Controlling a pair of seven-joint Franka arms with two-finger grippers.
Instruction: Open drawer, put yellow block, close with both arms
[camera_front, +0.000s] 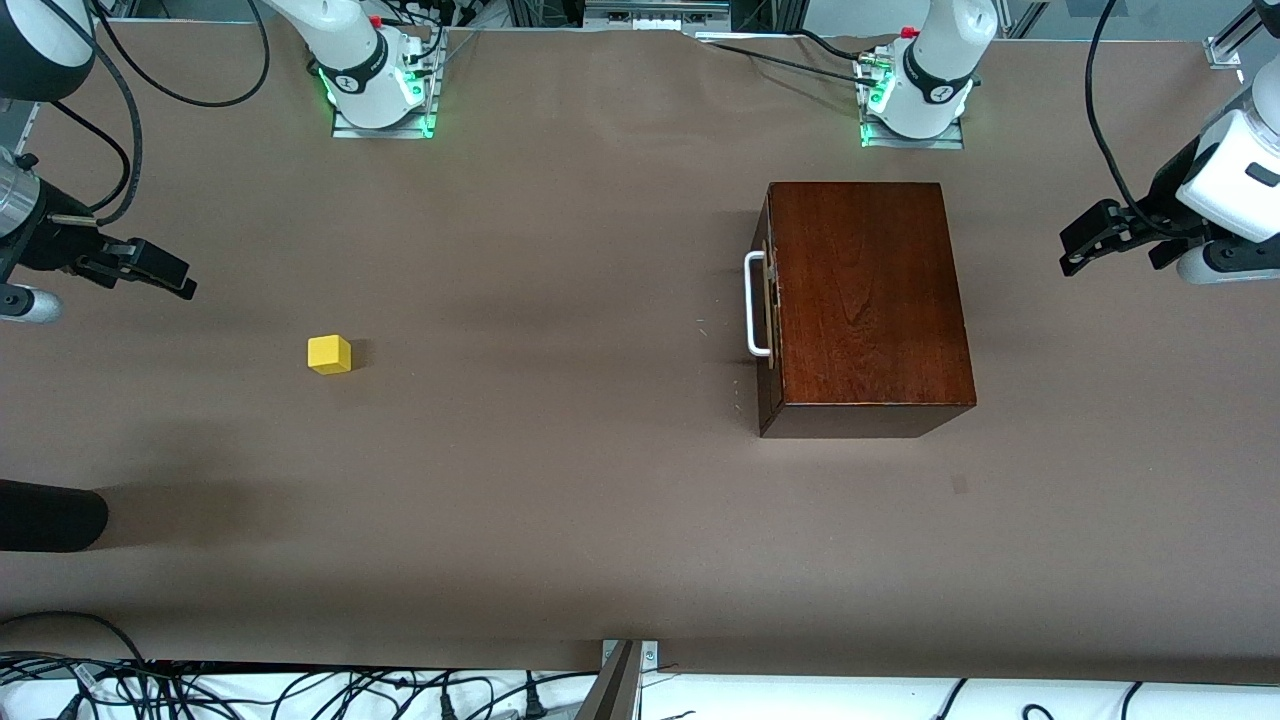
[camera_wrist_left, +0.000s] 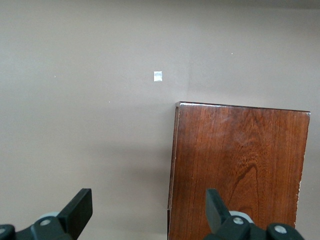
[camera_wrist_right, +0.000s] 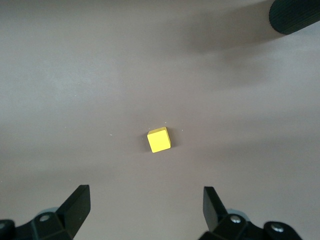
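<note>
I see both hands wide and empty, left hand (camera_front: 1085, 245) beside the box (camera_front: 865, 300), right hand (camera_front: 150, 270) near the block (camera_front: 329, 354). I'd hook the drawer's handle (camera_front: 755, 304) squarely first.

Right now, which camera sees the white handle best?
The front view. There the handle shows whole, on the drawer front of the box. The left wrist view shows only the box top and one side, no handle. The right wrist view shows just the block and the end of a dark cylinder.
</note>
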